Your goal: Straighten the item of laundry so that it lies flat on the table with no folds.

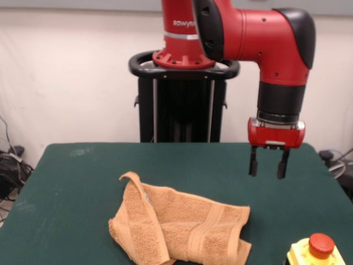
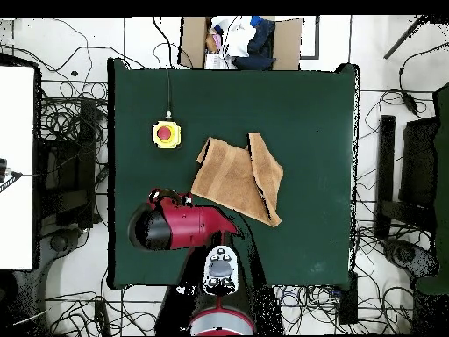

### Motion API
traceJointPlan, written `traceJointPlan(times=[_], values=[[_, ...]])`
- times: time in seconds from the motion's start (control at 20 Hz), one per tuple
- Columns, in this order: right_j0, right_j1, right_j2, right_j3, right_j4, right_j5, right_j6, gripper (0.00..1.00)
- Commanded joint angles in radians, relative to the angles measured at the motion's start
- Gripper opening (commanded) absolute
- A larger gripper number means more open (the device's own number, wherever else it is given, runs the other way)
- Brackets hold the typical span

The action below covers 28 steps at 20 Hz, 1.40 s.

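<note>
The towel (image 1: 179, 229) lies near the middle of the worktop (image 1: 77, 182), toward the edge away from my pedestal, and it is not flat. In the front view one corner stands up in a curled peak, a flap is folded over along that side, and the opposite end is turned under or bunched near the woven band. From overhead the same cloth (image 2: 238, 178) shows a long strip doubled back over the main panel, so the outline is an irregular wedge, not a rectangle. My judgement: the task is largely undone; at least one major fold and some lesser creases are left to open out. My gripper (image 1: 268, 164) hangs above the worktop, well apart from the towel and off to one side of it, fingers pointing down with a moderate gap between them and nothing held. A yellow box with a red button (image 1: 320, 249) sits on the worktop near the towel, close enough that, as I judge it, a spread corner or a sweeping move could reach it. Its cable runs across the worktop to the far edge in the overhead view. Beyond the worktop are cables on the floor and a cardboard box (image 2: 241, 41) with mixed contents; neither obstructs me.
</note>
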Motion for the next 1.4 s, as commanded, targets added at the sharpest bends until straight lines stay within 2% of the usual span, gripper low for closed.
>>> traceJointPlan(times=[0.05, 0.15, 0.25, 0.3, 0.4, 0.5, 0.55, 0.6, 0.7, 0.75, 0.9, 1.1, 1.2, 1.3, 1.4], values=[[0.029, -0.022, -0.027, 0.141, -0.044, 0.114, -0.215, 1.0], [0.016, -0.014, -0.011, 0.148, -0.059, 0.095, -0.293, 1.0], [-0.017, -0.008, 0.039, 0.16, -0.036, 0.041, -0.48, 1.0], [-0.022, -0.014, 0.034, 0.179, 0.004, 0.013, -0.487, 1.0], [-0.02, -0.025, 0.002, 0.191, 0.015, 0.044, -0.424, 1.0], [-0.05, -0.038, 0.026, 0.219, 0.064, 0.037, -0.571, 1.0], [-0.06, -0.033, 0.032, 0.24, 0.098, -0.033, -0.597, 1.0], [-0.06, -0.027, 0.02, 0.24, 0.073, -0.048, -0.556, 1.0], [-0.062, 0.011, 0.004, 0.218, -0.052, -0.031, -0.446, 1.0], [-0.062, 0.043, 0.002, 0.219, -0.093, -0.11, -0.377, 1.0], [-0.05, 0.209, 0.001, 0.191, -0.295, -0.271, -0.198, 1.0], [0.086, 0.435, -0.116, 0.065, -0.593, -0.429, 0.125, 1.0], [0.169, 0.534, -0.201, -0.006, -0.68, -0.493, 0.25, 1.0], [0.242, 0.622, -0.283, -0.064, -0.715, -0.548, 0.325, 1.0], [0.296, 0.706, -0.349, -0.114, -0.713, -0.612, 0.362, 1.0]])
